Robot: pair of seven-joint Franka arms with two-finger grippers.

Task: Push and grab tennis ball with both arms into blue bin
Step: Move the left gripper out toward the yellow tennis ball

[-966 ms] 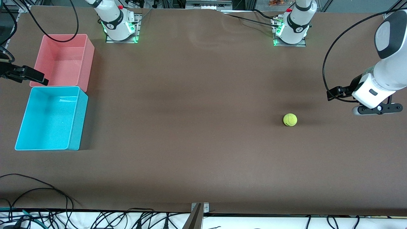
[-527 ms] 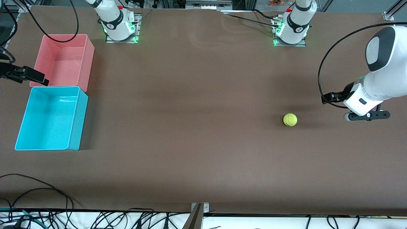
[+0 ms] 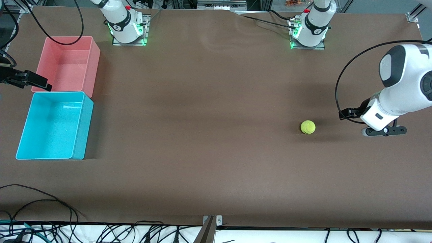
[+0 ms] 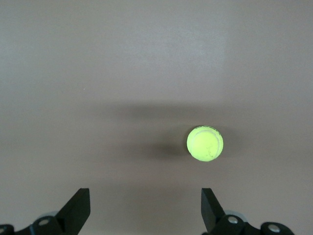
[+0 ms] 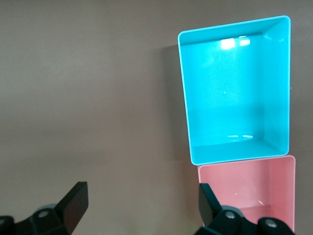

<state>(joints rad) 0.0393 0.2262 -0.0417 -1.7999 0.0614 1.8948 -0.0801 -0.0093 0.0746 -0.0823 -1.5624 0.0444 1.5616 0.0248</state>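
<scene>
Brown table [image 3: 209, 101] bearing a tennis ball [image 3: 307, 127] at about three o'clock from centre; blue bin [image 3: 54, 125] at nine o'clock, touching the pink bin [image 3: 69, 64] at ten o'clock.

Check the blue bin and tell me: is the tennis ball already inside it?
No, the tennis ball sits on the bare table toward the left arm's end, while the blue bin holds nothing.

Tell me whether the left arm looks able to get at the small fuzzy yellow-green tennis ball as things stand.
Probably yes. The left pincer is open and sits toward the left arm's end of the brown table, beside the small fuzzy yellow-green tennis ball. Only bare tabletop lies between them.
</scene>
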